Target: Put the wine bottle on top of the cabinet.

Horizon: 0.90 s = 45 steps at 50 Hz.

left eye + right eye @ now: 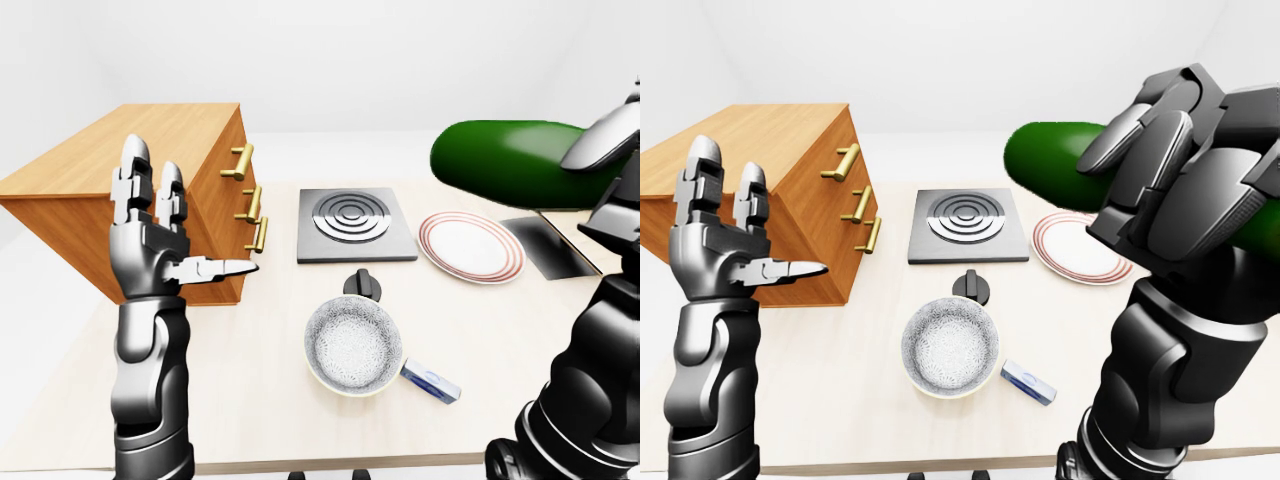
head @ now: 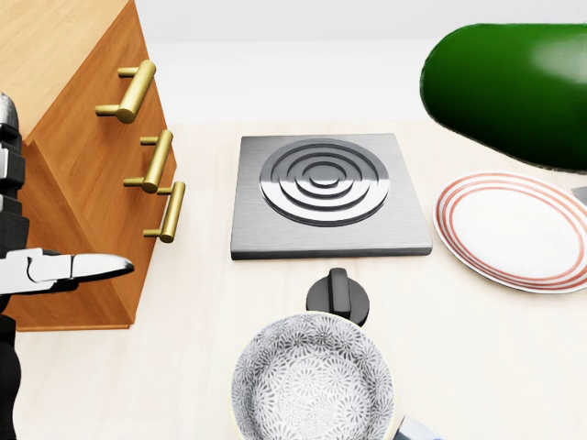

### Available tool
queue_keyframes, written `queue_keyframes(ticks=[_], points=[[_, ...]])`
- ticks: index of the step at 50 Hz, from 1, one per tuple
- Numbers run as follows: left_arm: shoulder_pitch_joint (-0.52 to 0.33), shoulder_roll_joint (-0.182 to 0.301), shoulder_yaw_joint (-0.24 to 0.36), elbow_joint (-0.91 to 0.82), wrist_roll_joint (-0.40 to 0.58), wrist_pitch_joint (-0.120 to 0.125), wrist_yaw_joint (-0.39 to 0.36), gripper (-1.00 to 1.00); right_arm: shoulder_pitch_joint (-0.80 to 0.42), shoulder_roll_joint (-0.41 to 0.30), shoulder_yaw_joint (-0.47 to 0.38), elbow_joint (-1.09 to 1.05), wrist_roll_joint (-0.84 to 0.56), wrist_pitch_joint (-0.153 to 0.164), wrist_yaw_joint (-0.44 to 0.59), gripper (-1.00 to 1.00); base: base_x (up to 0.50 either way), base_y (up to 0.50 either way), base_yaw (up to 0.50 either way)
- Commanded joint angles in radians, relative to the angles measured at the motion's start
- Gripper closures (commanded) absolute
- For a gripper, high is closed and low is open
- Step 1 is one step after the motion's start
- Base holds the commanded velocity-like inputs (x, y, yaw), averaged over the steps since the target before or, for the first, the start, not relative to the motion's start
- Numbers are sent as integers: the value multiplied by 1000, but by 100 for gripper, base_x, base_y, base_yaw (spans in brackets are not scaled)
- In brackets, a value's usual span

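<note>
Two hands up: right hand fingers grasping wine bottle above pale table; left hand fingers released.

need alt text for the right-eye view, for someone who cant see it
The robot's right hand grips a green wine bottle lying sideways in the air above a red-rimmed plate. Its open left hand is raised beside a wooden cabinet; a hotplate and a patterned bowl sit on the pale table.
</note>
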Motion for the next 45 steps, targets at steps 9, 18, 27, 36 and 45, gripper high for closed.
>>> queue_keyframes(ticks=[9, 18, 27, 36, 45], points=[[-143, 1, -88, -110, 100, 0, 40, -100, -47, 64, 129, -8, -68, 0, -102, 100, 0, 0, 0], [-238, -26, -157, -72, 227, 0, 12, -100, -46, 83, 152, -18, -88, 0, -95, 100, 0, 0, 0], [-295, -67, -188, -48, 284, 0, -10, -100, -28, 99, 172, -10, -110, 0, -85, 100, 0, 0, 0], [-303, -96, -253, 27, 430, 0, -61, -100, 3, 106, 191, -1, -133, 0, -70, 100, 0, 0, 0], [-291, -131, -292, 93, 590, 0, -107, -100, 1, 113, 200, 26, -151, 0, -62, 100, 0, 0, 0]])
